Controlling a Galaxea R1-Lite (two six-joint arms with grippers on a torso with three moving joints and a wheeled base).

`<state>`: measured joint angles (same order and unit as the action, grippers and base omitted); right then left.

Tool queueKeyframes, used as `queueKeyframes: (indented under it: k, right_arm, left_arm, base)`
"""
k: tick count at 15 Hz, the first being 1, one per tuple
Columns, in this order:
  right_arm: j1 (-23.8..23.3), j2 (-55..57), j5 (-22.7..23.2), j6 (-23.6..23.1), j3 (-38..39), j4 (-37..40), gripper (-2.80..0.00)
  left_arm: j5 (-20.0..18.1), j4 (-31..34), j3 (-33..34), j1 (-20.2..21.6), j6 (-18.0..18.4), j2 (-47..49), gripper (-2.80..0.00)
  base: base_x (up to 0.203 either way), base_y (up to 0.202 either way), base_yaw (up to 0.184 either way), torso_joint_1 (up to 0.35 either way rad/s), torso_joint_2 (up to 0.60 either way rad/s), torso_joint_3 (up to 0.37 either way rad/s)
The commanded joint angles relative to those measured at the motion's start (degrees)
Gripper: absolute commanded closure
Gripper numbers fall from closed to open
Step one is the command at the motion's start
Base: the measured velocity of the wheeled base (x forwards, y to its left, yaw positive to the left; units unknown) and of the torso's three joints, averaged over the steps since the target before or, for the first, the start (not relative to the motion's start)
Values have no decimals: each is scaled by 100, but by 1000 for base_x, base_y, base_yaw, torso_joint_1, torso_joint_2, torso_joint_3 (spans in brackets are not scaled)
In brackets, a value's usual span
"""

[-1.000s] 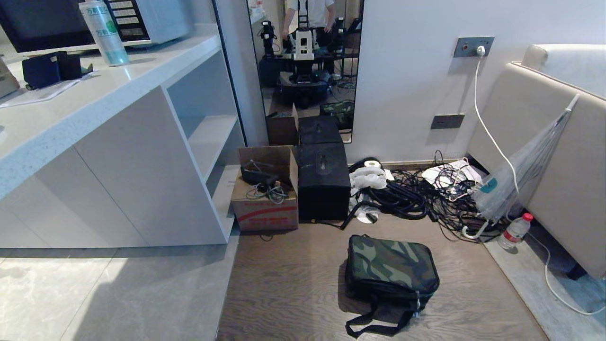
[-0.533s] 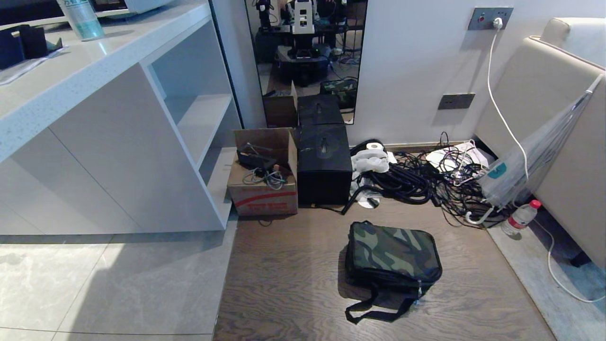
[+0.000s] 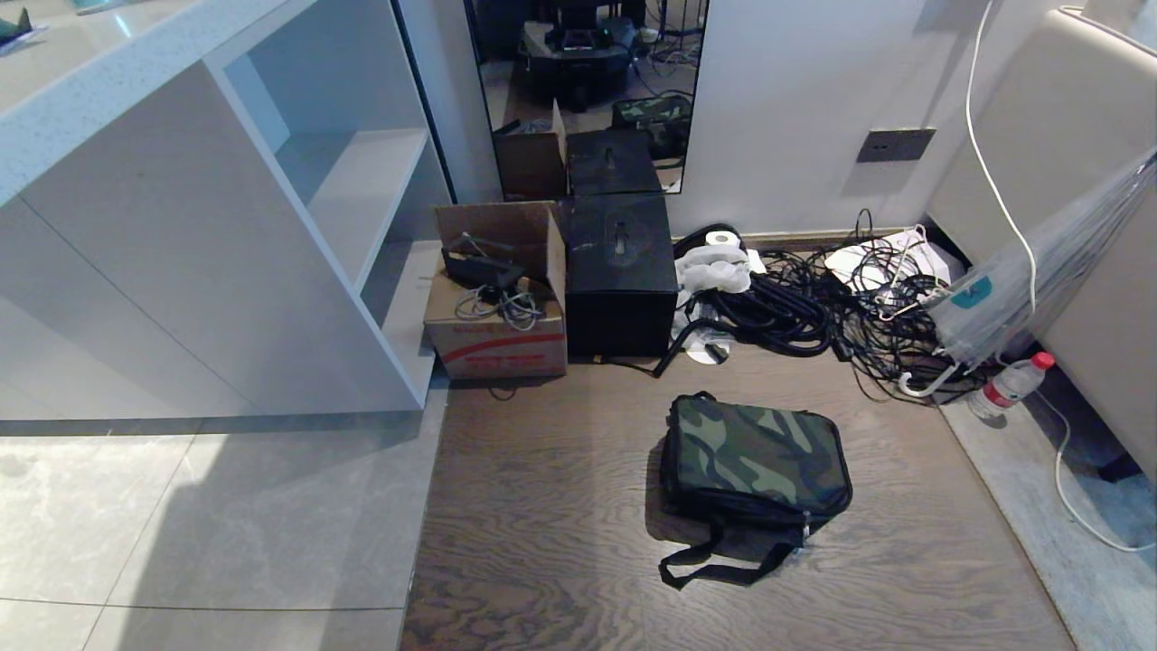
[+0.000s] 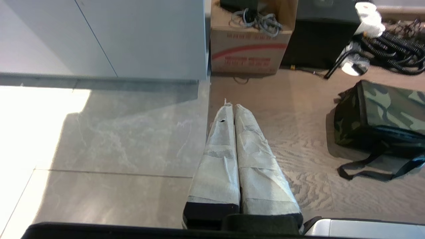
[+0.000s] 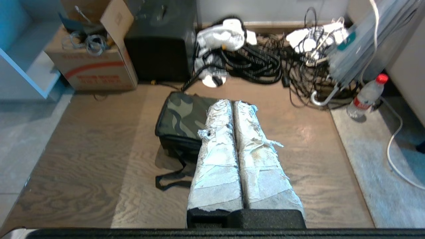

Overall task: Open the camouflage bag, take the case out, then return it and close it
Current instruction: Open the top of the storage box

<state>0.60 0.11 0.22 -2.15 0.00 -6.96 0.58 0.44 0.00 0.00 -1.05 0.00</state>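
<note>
The camouflage bag (image 3: 755,457) is lying flat and zipped on the wood floor (image 3: 542,506), long axis running left-right, strap trailing toward the robot. The left hand (image 4: 231,107) and right hand (image 5: 232,103) are hanging pressed shut, holding and touching nothing.

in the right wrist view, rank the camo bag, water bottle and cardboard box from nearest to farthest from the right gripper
1. camouflage bag: on the wood floor directly under the shut right gripper, partly hidden by its fingers.
2. water bottle: off to one side, by the grey mat.
3. cardboard box: far on the opposite side, beside the white cabinet.
</note>
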Motion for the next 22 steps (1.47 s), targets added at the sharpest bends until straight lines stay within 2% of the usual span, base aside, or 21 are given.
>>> queueKeyframes:
  k: [1,22]
  right_arm:
    - [2,-2,4,-2,229,-7,0]
    - [2,-2,4,-5,229,-7,0]
  left_arm:
    - [4,-1,0,0,-1,0,0]
    - [4,-9,0,0,-1,0,0]
  base:
    - [0,0,0,2,2,-207]
    - [0,0,0,3,4,-195]
